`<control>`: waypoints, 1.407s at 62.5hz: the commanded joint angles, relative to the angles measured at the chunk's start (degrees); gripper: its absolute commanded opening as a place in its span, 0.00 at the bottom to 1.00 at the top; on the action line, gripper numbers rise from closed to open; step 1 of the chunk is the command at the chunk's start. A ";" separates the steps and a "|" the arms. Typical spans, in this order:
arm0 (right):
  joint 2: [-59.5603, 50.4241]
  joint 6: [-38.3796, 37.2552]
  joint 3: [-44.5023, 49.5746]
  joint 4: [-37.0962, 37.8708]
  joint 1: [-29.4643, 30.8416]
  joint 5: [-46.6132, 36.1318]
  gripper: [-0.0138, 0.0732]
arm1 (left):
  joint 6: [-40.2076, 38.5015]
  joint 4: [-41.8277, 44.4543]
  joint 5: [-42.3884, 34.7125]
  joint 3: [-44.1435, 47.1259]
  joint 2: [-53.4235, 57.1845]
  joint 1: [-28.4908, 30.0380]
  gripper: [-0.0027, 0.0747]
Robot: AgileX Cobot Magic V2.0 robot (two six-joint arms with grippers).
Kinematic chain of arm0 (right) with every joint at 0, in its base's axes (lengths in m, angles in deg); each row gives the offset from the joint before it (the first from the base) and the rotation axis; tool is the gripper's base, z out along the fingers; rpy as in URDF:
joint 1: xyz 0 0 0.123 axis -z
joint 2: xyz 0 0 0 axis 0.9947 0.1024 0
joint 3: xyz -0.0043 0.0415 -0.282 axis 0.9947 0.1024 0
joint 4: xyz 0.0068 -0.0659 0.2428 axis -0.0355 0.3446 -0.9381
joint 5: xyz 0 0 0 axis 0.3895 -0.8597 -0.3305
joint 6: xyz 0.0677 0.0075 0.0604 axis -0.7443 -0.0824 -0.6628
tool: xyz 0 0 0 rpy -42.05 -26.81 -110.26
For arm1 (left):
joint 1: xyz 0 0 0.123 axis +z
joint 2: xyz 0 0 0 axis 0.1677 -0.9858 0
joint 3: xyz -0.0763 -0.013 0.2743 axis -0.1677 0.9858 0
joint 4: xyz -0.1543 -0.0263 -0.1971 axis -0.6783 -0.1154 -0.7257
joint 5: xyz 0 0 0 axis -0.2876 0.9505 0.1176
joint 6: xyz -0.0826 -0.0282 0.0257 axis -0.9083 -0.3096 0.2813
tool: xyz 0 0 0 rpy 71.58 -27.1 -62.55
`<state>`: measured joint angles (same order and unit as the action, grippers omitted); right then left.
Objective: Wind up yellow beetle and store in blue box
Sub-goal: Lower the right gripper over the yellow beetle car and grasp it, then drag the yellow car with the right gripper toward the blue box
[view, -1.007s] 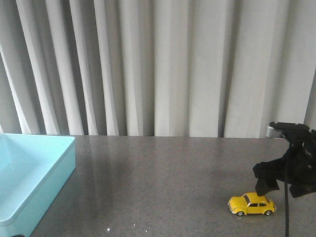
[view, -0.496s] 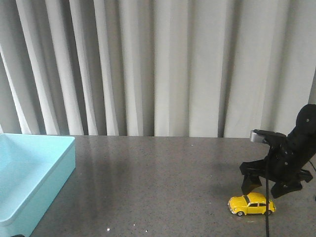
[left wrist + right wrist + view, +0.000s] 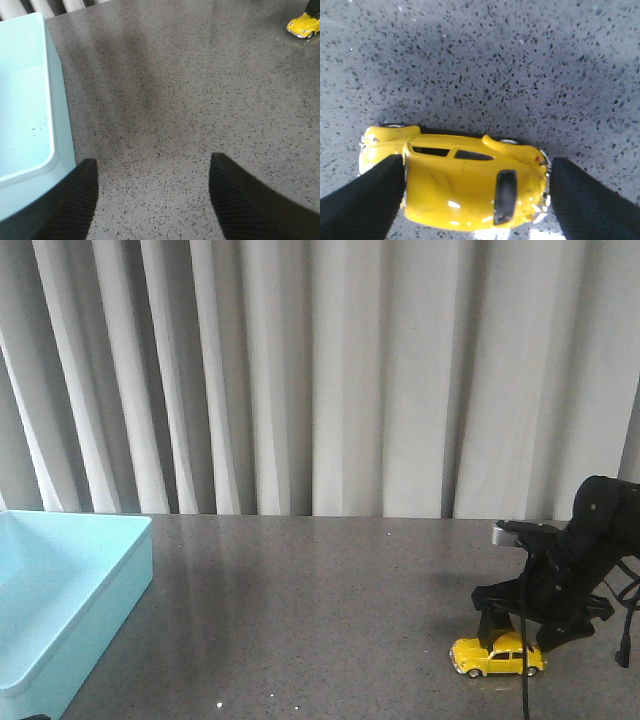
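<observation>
The yellow beetle (image 3: 497, 657) stands on its wheels on the grey table at the front right. My right gripper (image 3: 515, 636) is lowered over it, open. In the right wrist view the beetle (image 3: 470, 190) lies lengthwise between the two black fingers (image 3: 365, 200); one is at its front end, the other close by its rear. The blue box (image 3: 100, 580) sits at the table's left edge. My left gripper (image 3: 152, 200) is open and empty, well above the table beside the blue box (image 3: 56, 105). The beetle also shows far off in the left wrist view (image 3: 303, 26).
The speckled grey table (image 3: 300, 590) stretches between the box and the beetle. Grey pleated curtains (image 3: 320, 370) hang behind the table's far edge. A cable (image 3: 524, 680) hangs from the right arm in front of the beetle.
My right gripper has come down and to the left until its fingers straddle the beetle. The beetle has shifted slightly to the left. The box has not moved.
</observation>
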<state>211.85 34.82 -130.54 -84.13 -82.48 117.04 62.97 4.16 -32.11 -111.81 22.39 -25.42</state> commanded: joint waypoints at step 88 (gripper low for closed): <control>0.35 11.43 -1.83 0.47 16.57 1.43 0.82 | -0.02 -0.13 -1.89 -1.85 -0.21 -0.34 0.64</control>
<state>213.55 43.57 -131.86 -87.17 -68.00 118.37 62.97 4.33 -30.61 -111.81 22.39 -25.42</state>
